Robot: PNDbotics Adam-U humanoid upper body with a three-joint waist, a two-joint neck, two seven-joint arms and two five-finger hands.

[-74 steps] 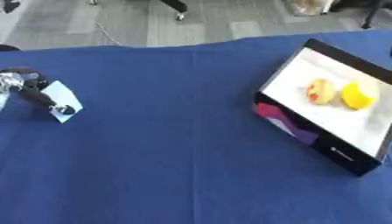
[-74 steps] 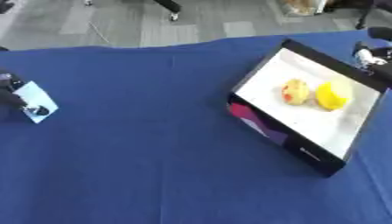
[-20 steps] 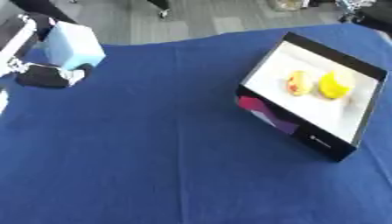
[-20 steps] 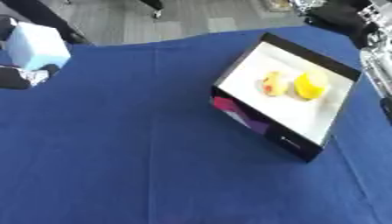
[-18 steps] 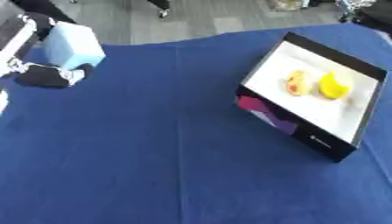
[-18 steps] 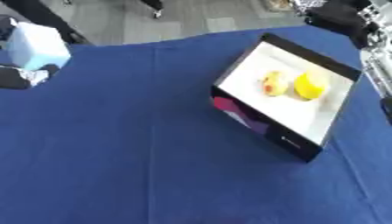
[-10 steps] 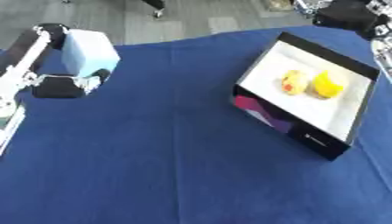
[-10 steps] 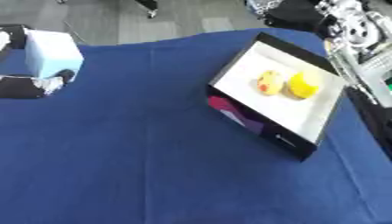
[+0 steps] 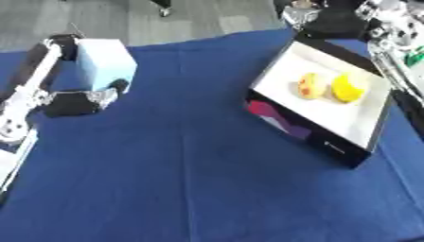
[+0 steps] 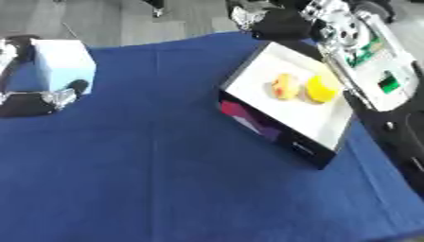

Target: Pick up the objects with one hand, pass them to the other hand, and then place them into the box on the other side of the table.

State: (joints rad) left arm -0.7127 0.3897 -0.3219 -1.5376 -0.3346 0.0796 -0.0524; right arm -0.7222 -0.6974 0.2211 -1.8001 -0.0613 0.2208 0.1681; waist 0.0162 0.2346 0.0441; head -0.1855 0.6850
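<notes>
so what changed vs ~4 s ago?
The left hand has lifted the light blue box off the blue table and carried it inward. The right hand has come in behind the open box. The two yellowish items inside stayed put.

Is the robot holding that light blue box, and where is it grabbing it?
Yes. The left hand holds the light blue box up off the blue cloth, gripping it by its near and far sides. The right hand holds nothing that can be seen.
</notes>
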